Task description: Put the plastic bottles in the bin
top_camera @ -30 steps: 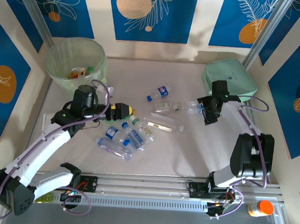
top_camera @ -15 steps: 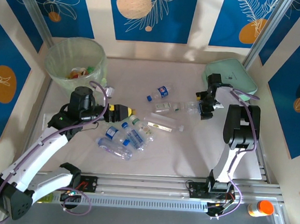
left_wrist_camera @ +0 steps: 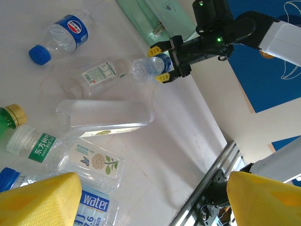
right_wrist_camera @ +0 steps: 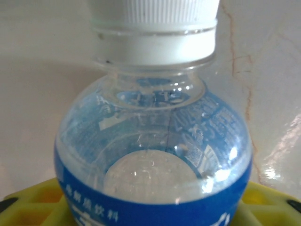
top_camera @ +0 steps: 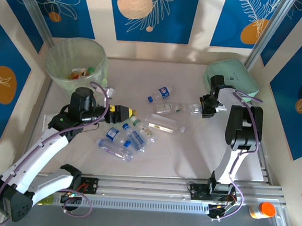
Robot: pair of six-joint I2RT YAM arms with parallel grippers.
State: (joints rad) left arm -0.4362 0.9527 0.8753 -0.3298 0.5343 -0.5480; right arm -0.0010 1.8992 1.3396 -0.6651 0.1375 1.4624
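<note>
Seen from the right wrist, the blue-banded bottle [right_wrist_camera: 153, 155] is cut off by the lower edge and its white cap [right_wrist_camera: 154, 28] by the upper. The right gripper [right_wrist_camera: 150, 214] shows just blurred yellow pads [right_wrist_camera: 28, 207] flanking that bottle.

From the left wrist, well apart from that bottle, the left gripper [left_wrist_camera: 153, 188] has blurred fingers [left_wrist_camera: 37, 197] cut by the lower edge. One hides part of a water-labelled bottle [left_wrist_camera: 96, 207].

From above, the contents of the bin [top_camera: 49, 58], far from that bottle, are too small to tell. The right arm [top_camera: 221, 89] hides part of the mint-green case [top_camera: 245, 78] just beyond the bottle.
</note>
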